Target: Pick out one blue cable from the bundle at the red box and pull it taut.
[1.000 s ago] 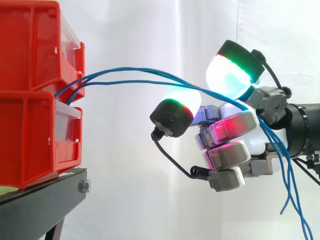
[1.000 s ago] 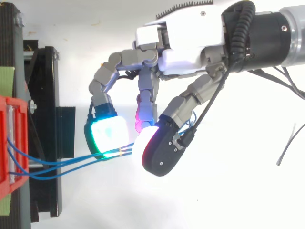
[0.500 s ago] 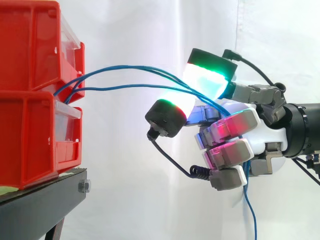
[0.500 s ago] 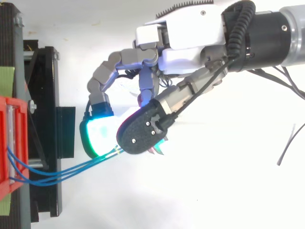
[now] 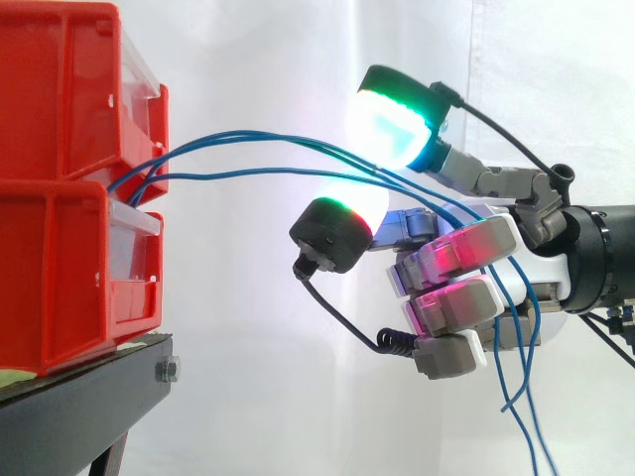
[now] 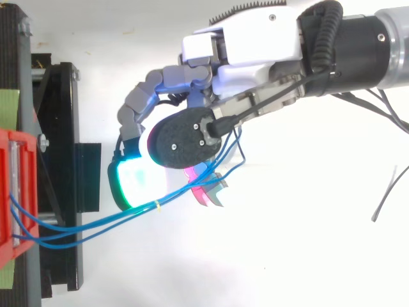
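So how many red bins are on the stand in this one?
2. The upper red bin sits stacked on the lower red bin, which rests on the black stand. The blue cables come out where the two meet. More could lie beyond the left edge.

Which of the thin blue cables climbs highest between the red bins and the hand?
The topmost thin blue cable, arching over the flatter blue cables below it.

Blue cables point(image 6: 157, 204) run slack from red box point(image 6: 6, 160) into curled hand point(image 6: 255, 45)

Black stand point(image 5: 89, 407) (bolt point(image 5: 168, 370) at corner) before white curtain point(image 5: 248, 397).
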Controlling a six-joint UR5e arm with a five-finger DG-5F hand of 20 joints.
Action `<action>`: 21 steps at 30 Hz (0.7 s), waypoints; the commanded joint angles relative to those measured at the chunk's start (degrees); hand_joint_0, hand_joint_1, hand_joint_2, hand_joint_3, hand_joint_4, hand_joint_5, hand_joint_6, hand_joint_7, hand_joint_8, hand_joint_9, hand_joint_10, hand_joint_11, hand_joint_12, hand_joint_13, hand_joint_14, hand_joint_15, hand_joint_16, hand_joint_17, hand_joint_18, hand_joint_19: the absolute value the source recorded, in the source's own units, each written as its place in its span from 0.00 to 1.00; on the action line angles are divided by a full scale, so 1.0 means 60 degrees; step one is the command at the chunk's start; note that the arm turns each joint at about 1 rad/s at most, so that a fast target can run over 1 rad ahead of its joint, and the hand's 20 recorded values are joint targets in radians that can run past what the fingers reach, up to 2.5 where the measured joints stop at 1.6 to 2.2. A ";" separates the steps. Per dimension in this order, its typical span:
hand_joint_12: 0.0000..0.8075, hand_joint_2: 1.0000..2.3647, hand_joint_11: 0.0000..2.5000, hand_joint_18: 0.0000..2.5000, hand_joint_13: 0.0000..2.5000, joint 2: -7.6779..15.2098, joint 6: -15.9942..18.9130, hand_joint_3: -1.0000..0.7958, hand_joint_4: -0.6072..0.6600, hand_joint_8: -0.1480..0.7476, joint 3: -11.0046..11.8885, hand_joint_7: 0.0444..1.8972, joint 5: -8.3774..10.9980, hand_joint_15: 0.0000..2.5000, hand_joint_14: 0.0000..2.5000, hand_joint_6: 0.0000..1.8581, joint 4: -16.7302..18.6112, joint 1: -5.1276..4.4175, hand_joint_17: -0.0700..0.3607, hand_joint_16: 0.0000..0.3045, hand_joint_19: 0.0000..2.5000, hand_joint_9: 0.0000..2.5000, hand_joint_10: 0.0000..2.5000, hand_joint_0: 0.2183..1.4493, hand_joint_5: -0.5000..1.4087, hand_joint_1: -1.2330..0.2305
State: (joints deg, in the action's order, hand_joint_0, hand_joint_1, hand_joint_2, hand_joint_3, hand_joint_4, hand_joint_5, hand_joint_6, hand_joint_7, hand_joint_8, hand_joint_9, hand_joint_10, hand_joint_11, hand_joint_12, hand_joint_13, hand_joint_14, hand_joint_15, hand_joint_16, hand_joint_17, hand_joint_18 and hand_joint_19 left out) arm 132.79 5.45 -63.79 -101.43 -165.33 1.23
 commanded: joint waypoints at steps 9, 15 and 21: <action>0.44 0.00 0.26 0.44 0.52 0.0002 0.0000 0.28 0.49 0.46 0.0012 0.47 0.0000 0.26 0.01 0.48 0.0016 0.0000 0.42 0.16 0.26 0.60 0.01 0.19 0.23 0.18; 0.39 0.00 0.28 0.42 0.51 0.0002 0.0000 0.28 0.42 0.41 0.0012 0.49 0.0000 0.28 0.01 0.49 0.0001 0.0000 0.38 0.13 0.28 0.58 0.01 0.32 0.22 0.17; 0.39 0.01 0.28 0.42 0.53 0.0002 0.0000 0.34 0.39 0.40 0.0012 0.48 0.0000 0.28 0.01 0.49 -0.0014 0.0000 0.37 0.13 0.28 0.60 0.01 0.36 0.23 0.21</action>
State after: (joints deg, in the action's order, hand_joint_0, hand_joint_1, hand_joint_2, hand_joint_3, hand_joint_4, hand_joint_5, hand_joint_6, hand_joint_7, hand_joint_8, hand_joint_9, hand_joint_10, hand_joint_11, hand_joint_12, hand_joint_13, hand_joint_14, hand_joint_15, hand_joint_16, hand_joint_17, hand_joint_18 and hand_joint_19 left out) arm 132.80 5.45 -63.73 -101.42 -165.37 1.23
